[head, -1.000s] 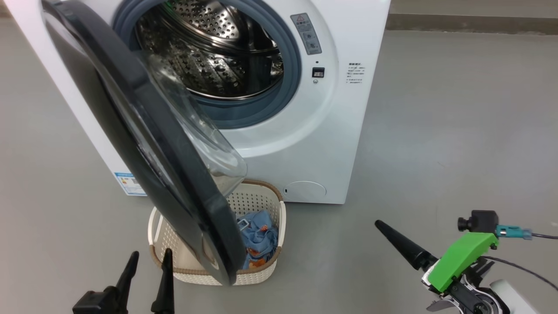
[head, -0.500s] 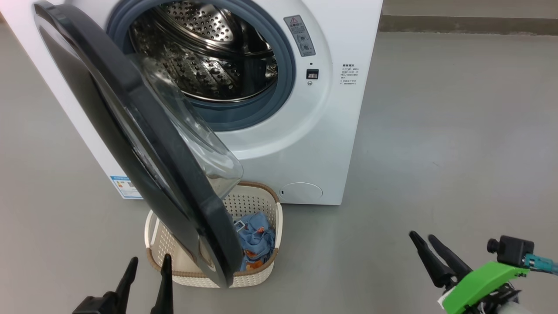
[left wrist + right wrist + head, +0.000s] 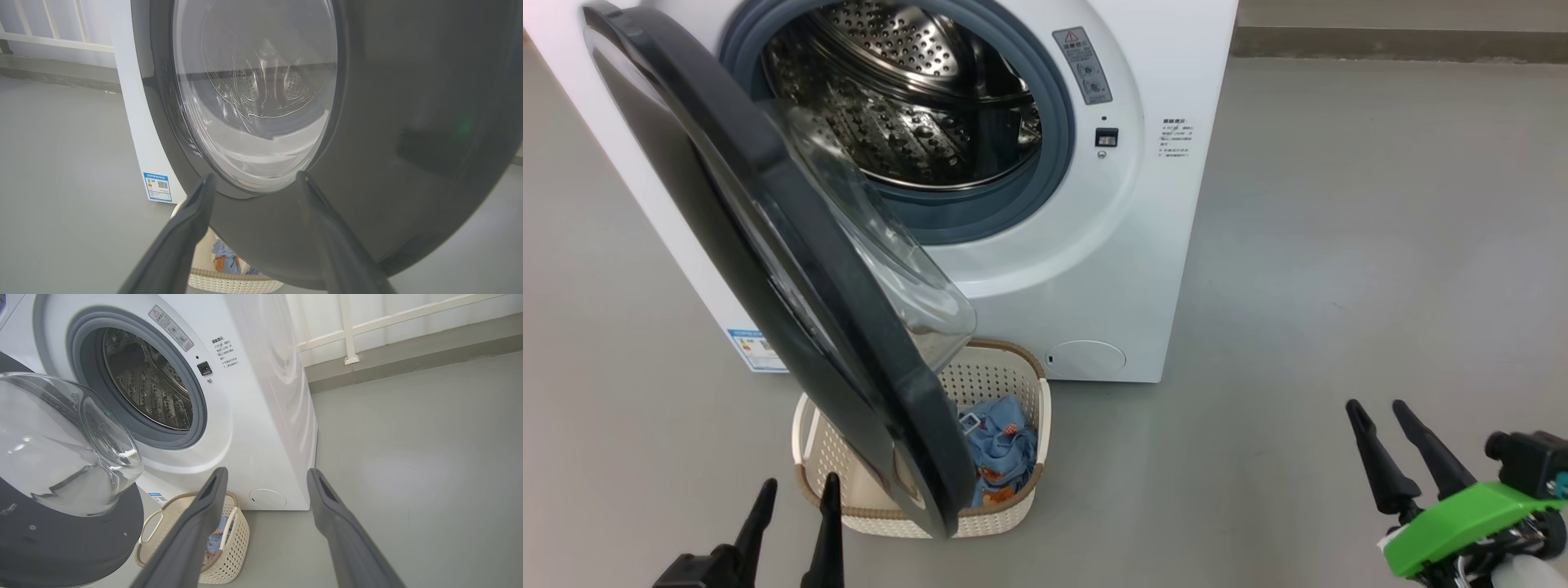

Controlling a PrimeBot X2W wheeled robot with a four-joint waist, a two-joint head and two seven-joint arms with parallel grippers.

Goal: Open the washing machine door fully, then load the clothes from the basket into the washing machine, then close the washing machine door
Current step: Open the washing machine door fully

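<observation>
While the door (image 3: 849, 343) stands only part open, it slants out over the basket (image 3: 992, 380) on the floor against the washing machine (image 3: 1160, 245), half hiding the clothes (image 3: 1005, 445) inside. The left gripper (image 3: 800, 482), fingers spread and empty, sits just before the door's outer face, keeping still; the right gripper (image 3: 1374, 406), also spread and empty, hangs well aside

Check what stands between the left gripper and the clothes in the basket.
The partly open washing machine door hangs over the basket, its lower edge directly between the left gripper and the clothes.
</observation>
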